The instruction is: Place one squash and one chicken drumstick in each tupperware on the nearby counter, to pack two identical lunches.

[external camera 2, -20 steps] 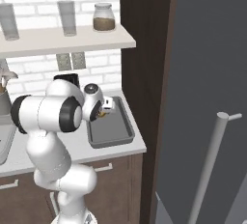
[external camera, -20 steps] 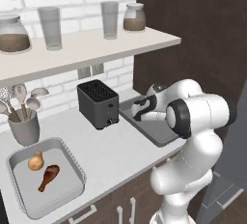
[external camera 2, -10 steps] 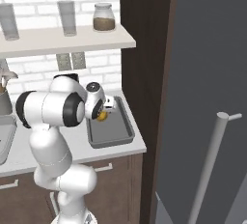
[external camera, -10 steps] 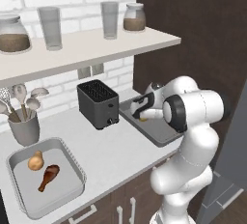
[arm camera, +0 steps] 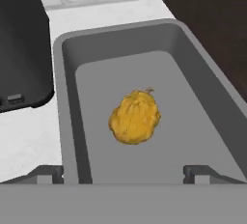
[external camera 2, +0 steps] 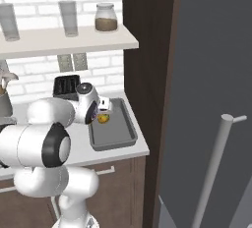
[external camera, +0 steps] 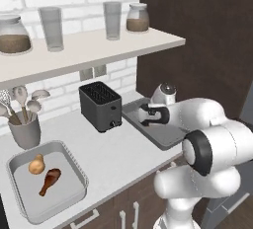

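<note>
Tupperware: two; squash point(arm camera: 134, 117) one each; one drumstick point(external camera: 50, 180).

Glossy white, rounded robot arm point(external camera: 212, 144) built of bulbous cylindrical segments; each joint ends in a pale circular cap ringed in black. Wrist carries a small domed grey cap and a black bracket. Two small dark fingers point(arm camera: 43, 174).

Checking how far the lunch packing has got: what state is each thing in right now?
Gripper: open, above the right tupperware.
Right tupperware: holds one yellow squash, no drumstick.
Left tupperware: holds a tan squash and a chicken drumstick.
Toaster: upright, slots empty.
</note>
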Robot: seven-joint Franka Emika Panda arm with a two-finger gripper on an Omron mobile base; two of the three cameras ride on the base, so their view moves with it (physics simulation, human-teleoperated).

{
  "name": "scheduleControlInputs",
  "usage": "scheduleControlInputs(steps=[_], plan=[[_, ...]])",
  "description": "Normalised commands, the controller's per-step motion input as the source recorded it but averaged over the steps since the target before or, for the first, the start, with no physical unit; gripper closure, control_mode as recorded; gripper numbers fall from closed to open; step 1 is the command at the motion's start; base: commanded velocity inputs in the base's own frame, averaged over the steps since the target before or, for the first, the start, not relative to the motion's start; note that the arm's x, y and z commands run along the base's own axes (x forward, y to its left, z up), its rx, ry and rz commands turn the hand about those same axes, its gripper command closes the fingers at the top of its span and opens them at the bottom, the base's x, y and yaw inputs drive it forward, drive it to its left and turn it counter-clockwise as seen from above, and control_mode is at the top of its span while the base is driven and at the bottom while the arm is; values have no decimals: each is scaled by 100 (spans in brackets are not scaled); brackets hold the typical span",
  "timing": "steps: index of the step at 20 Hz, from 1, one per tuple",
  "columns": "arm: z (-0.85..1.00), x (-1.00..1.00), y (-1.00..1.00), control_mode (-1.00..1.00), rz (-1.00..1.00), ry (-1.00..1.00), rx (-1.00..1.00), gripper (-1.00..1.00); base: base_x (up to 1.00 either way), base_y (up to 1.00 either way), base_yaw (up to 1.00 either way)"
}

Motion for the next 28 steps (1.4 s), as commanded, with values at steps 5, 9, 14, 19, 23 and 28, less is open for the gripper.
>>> scheduleControlInputs(steps=[5, 9, 14, 19, 23, 28], plan=[[98, -100, 0, -100, 0, -22, 0, -100, 0, 0, 0], [100, -100, 0, -100, 0, -14, 0, -100, 0, 0, 0], [100, -100, 0, -100, 0, 0, 0, -100, 0, 0, 0], [100, -100, 0, -100, 0, 4, 0, -100, 0, 0, 0], [94, -97, 0, -100, 0, 13, 0, -100, 0, 0, 0], [-14, -46, 1, -100, 0, 3, -2, -100, 0, 0, 0]])
